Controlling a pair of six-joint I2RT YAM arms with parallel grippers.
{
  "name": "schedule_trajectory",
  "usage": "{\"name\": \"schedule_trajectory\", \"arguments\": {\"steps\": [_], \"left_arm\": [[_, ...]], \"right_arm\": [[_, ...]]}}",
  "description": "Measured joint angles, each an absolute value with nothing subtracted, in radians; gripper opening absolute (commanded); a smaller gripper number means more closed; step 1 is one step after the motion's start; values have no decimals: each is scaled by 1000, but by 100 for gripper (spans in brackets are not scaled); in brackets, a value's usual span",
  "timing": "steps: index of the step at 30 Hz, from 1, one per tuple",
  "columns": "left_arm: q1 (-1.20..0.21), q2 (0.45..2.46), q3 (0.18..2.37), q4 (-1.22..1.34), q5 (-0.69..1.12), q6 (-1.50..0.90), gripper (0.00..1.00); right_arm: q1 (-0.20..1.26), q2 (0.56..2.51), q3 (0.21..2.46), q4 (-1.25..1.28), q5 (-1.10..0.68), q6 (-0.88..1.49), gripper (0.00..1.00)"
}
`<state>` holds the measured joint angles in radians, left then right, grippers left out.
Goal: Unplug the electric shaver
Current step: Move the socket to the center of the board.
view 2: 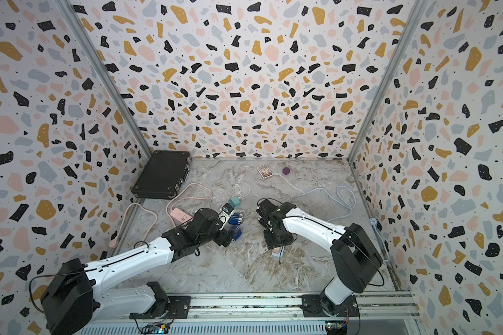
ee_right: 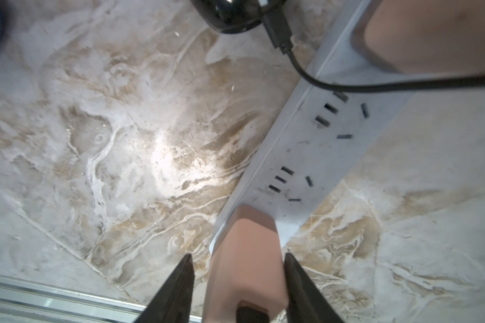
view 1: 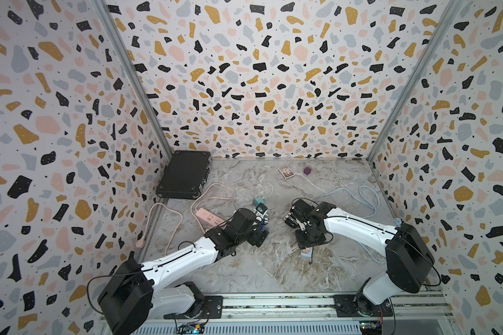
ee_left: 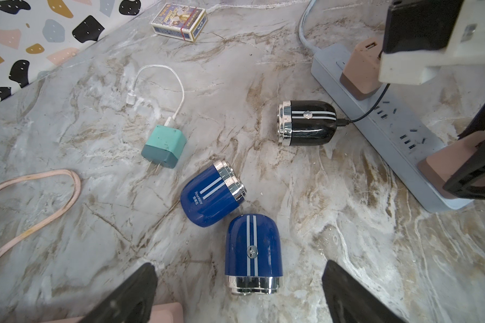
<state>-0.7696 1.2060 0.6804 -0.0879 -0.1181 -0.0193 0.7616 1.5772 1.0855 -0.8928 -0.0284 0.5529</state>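
A black electric shaver (ee_left: 308,123) lies on the marble table beside a grey power strip (ee_left: 389,123). A black cable (ee_right: 300,70) is plugged into its end, crosses the strip and leaves the right wrist view. My right gripper (ee_right: 238,255) is open and straddles a pink adapter (ee_right: 247,265) plugged into the strip's end. One finger is close against the adapter and a narrow gap shows at the other. My left gripper (ee_left: 238,264) hangs wide open over a blue shaver (ee_left: 252,251), holding nothing.
A second blue shaver (ee_left: 212,195), a teal charger (ee_left: 164,146) with a white cable and a second pink adapter (ee_left: 360,72) are close by. A pink power strip (view 1: 209,217), a black case (view 1: 185,174), a card box (view 1: 285,171) and a purple cube (view 1: 307,171) lie further off.
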Motion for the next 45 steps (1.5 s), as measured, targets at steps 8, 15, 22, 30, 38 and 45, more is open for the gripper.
{"name": "schedule_trajectory", "arguments": {"steps": [8,15,22,30,38,45], "left_arm": [[-769,1206,680,-86,-115,-19,92],[-768,1206,680,-86,-114,-19,92],[-768,1209,680,-69,-84,-18,93],[-768,1341,755,39,75,-2,100],[-818,1486,769,281,253,29,100],[-917,1615,765,441,283,61,100]], "right_arm": [[761,1567,1071,-911,-2,576,27],[788,1525,1041,-956,69,561,16],[828,1414,959,-976,110,533,14],[842,1321,847,-913,120,552,14],[842,1248,792,-853,99,577,13],[839,1208,758,-813,80,593,12]]}}
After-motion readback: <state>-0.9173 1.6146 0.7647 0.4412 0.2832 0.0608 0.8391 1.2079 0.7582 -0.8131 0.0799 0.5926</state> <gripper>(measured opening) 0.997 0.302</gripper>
